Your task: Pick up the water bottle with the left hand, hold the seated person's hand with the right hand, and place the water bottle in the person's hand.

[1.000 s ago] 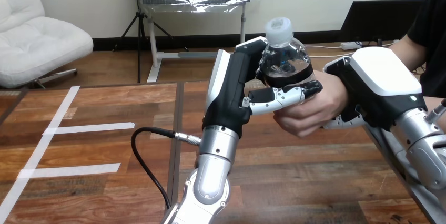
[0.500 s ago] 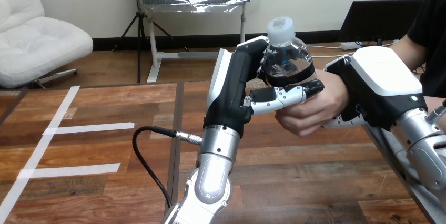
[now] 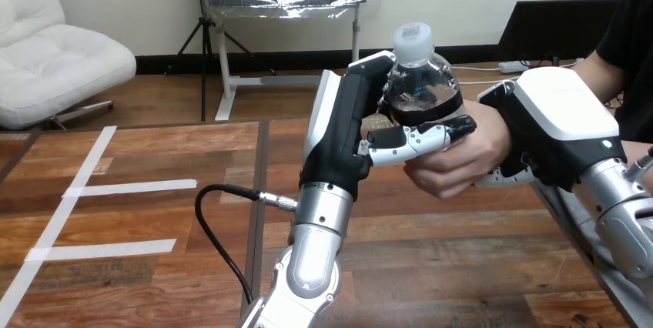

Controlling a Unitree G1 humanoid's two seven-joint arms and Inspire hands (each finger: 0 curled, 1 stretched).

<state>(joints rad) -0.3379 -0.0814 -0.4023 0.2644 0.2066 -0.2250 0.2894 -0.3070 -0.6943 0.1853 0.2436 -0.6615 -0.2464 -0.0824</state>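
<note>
A clear water bottle (image 3: 422, 89) with a white cap stands upright above the table's right half. My left hand (image 3: 343, 132) is shut on it, with the fingers (image 3: 416, 139) wrapped across its front. The person's hand (image 3: 462, 155) comes in from the right and curls round the bottle's lower part, which is hidden inside it, just under my fingers. My right hand (image 3: 550, 120) is at the person's wrist, with its black thumb side over the wrist and its fingers (image 3: 493, 180) curled beneath.
A black cable (image 3: 219, 216) with a metal plug is plugged into my left forearm and loops above the wooden table (image 3: 431, 266). White tape strips (image 3: 131, 187) mark the table's left part. The table's right edge (image 3: 574, 239) runs under my right forearm.
The bottle, my left hand and the person's hand have drifted slightly to the right together. The grips look the same.
</note>
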